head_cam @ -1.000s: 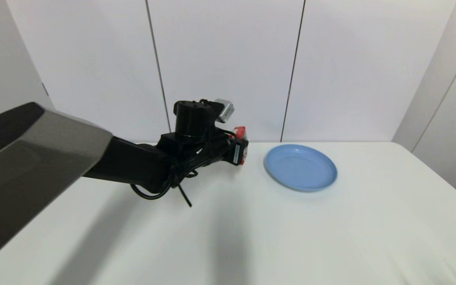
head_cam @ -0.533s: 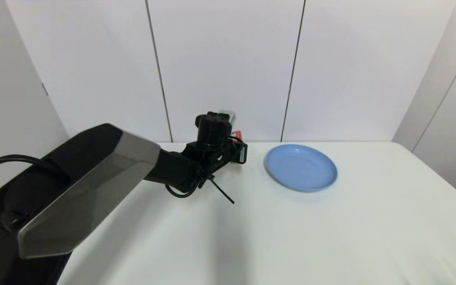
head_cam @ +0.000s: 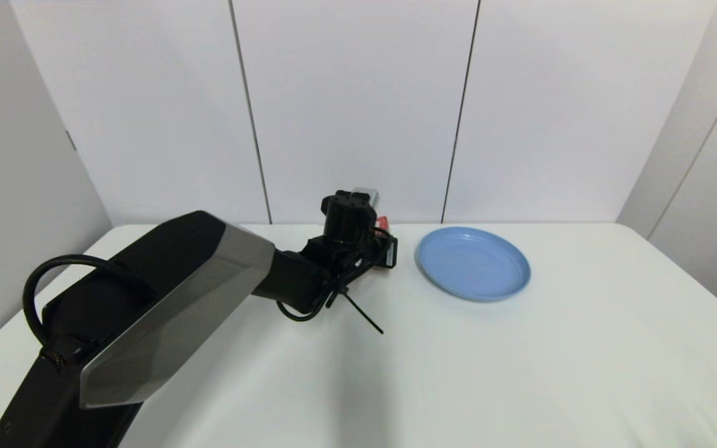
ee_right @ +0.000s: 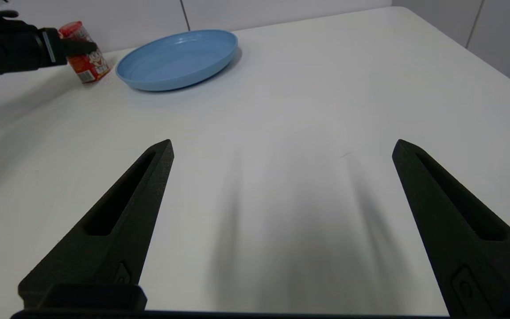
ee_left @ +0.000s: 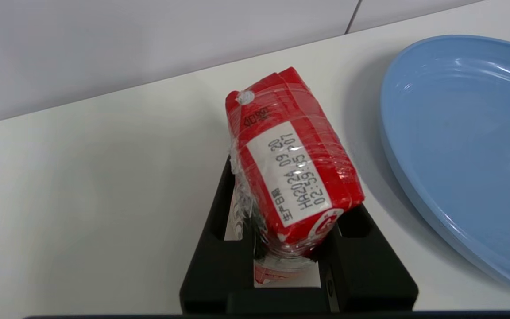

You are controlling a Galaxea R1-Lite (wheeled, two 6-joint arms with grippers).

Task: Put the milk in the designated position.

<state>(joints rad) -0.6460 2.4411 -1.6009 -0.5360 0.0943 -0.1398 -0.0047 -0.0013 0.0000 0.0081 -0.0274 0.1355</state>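
In the head view the left claw (head_cam: pixel 389 249) and its wrist hide nearly all of the milk carton (head_cam: pixel 383 221); only a red sliver shows. In the left wrist view the blue plate (ee_left: pixel 454 133) is cut off by the picture's edge.

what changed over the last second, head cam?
The left arm stretched farther out and sank toward the table, carrying the milk with it; the left gripper stayed shut on the carton, which now sits low beside the plate, tilted. It is not on the plate. The plate did not move. The right gripper hangs open over bare table, outside the head view.
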